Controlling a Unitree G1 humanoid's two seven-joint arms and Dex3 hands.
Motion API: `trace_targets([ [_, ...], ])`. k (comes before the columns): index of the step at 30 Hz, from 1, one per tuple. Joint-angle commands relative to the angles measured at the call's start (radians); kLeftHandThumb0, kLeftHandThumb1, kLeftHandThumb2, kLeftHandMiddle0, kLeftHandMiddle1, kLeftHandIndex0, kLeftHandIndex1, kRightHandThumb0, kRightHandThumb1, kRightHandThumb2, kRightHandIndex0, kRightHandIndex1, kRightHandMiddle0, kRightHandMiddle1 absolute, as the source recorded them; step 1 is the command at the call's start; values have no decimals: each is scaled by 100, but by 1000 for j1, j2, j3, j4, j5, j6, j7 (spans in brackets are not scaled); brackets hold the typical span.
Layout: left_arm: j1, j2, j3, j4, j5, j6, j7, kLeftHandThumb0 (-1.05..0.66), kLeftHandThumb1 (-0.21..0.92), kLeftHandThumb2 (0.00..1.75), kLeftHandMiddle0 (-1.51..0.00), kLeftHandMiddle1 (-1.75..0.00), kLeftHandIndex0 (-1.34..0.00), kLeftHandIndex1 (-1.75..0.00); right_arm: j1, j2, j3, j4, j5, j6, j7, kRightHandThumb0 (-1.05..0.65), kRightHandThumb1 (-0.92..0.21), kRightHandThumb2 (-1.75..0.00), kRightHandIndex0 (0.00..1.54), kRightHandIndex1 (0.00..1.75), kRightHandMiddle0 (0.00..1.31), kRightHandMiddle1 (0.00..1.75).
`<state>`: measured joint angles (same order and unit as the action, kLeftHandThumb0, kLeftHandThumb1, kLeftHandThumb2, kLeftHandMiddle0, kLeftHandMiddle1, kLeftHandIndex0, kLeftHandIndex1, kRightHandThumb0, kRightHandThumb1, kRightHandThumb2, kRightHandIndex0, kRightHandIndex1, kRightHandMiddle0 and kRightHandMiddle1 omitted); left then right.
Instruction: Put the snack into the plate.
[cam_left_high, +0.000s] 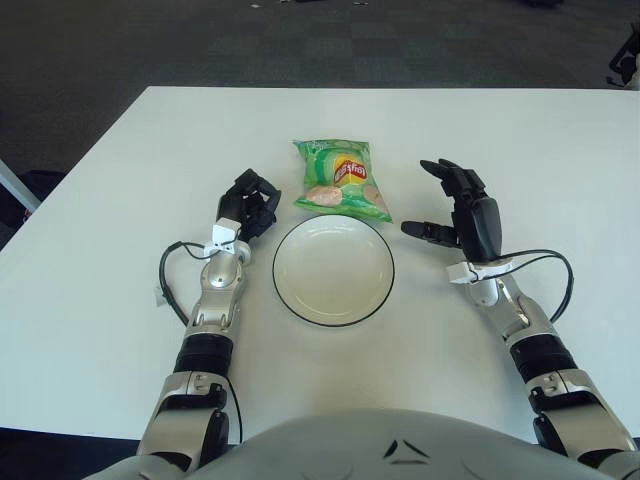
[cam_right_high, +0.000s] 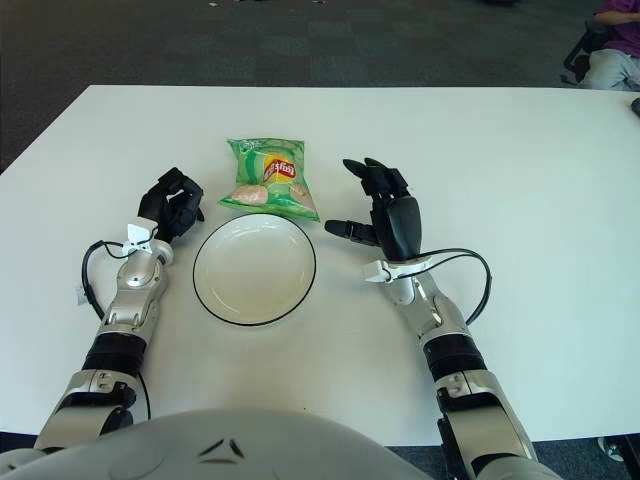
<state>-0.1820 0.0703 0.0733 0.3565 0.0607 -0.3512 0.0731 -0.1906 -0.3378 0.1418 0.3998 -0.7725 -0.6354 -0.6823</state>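
Left eye view: right hand (cam_left_high: 455, 205) beside snack (cam_left_high: 340, 179).

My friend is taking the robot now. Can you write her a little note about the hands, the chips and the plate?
Right hand: fingers spread open, holding nothing, just right of the chip bag, not touching it.
Left hand: curled, holding nothing, left of the plate.
The chip bag lies flat on the table, just behind the plate.
The plate has nothing in it.
Done: nothing yet.
Left: grab the bag and put it in the plate.
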Motion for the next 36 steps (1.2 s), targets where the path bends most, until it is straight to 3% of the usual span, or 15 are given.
trace_targets([
  [1, 3, -2, -2, 16, 9, -11, 12, -26, 92, 30, -92, -175, -71, -175, 21, -12, 13, -37, -13, 49, 33, -68, -80, 0, 7, 0, 4, 10],
  [8, 1, -4, -6, 17, 11, -11, 17, -26, 92, 30, -92, -175, -71, -175, 38, -21, 33, -111, -24, 133, 98, -74, -81, 0, 2, 0, 3, 7],
  [14, 3, -7, -10, 14, 13, -10, 22, -26, 92, 30, -92, -175, -71, -175, 35, -43, 50, -125, -36, 150, 125, -78, -82, -1, 0, 0, 3, 5],
  [26, 7, -9, -14, 5, 13, -7, 26, -27, 92, 30, -92, -175, -71, -175, -43, -88, 104, -55, -120, 172, 91, -84, -84, -1, 0, 0, 1, 3],
  [36, 10, -12, -16, -3, 17, -4, 28, -27, 92, 30, -92, -175, -71, -175, -73, -127, 146, -123, -134, 246, 236, -89, -87, -1, 0, 0, 0, 1],
])
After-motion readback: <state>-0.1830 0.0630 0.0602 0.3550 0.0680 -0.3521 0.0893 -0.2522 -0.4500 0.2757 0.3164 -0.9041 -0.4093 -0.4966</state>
